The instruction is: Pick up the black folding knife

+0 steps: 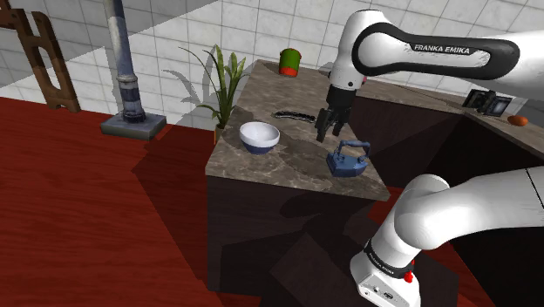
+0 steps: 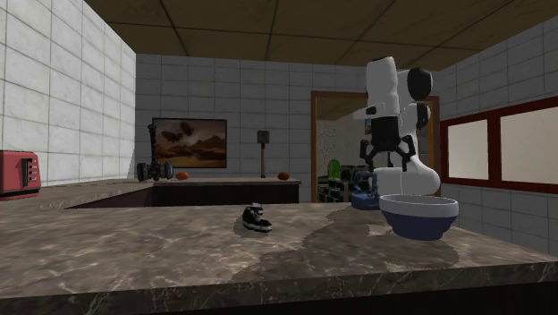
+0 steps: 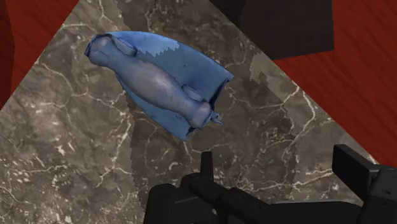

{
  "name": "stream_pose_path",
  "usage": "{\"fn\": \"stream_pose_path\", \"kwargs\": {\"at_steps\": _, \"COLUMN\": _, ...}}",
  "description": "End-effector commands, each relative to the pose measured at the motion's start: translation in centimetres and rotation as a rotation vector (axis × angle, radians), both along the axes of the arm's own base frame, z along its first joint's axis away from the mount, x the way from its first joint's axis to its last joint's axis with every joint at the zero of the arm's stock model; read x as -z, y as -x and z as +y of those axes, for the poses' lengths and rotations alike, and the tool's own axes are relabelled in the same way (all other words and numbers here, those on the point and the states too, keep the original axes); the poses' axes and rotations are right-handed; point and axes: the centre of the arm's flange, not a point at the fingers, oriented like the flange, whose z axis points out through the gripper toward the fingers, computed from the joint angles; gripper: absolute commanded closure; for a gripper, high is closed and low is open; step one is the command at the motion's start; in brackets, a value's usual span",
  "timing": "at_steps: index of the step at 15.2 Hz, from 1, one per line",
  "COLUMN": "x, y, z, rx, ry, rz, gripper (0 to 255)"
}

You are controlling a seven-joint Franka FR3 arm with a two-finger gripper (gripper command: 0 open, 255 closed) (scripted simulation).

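A: While the gripper (image 1: 326,133) hangs open and empty above the counter (image 1: 261,167), the black folding knife (image 1: 292,113) lies flat nearby, untouched.
B: Just beside gripper stands the blue clothes iron (image 1: 349,160); bowl (image 1: 260,137) near knife, apart.

Glossy white rounded-link Franka arm (image 1: 436,218), dk grey joints. Black band w/ white "FRANKA EMIKA" lettering on upper link. Small red mark nr base. Matte all-black two-finger gripper (image 1: 324,133), boxy body.

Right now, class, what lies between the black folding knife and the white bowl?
Nothing. In the shoulder view, bare marble countertop runs from the black folding knife to the bowl. The second exterior view agrees.
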Motion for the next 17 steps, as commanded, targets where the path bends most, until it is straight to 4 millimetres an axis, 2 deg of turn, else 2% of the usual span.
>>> {"fn": "stream_pose_path", "kwargs": {"at_steps": 1, "x": 0.0, "y": 0.0, "z": 0.0, "rx": 0.0, "ry": 0.0, "rz": 0.0, "gripper": 0}}
{"fn": "stream_pose_path", "kwargs": {"at_steps": 9, "x": 2.1, "y": -4.6, "z": -8.9, "rx": -0.104, "ry": 0.013, "rz": -0.022, "gripper": 0}}
{"fn": "stream_pose_path", "kwargs": {"at_steps": 17, "x": 4.0, "y": -10.1, "z": -17.2, "rx": -0.208, "ry": 0.026, "rz": -0.045, "gripper": 0}}
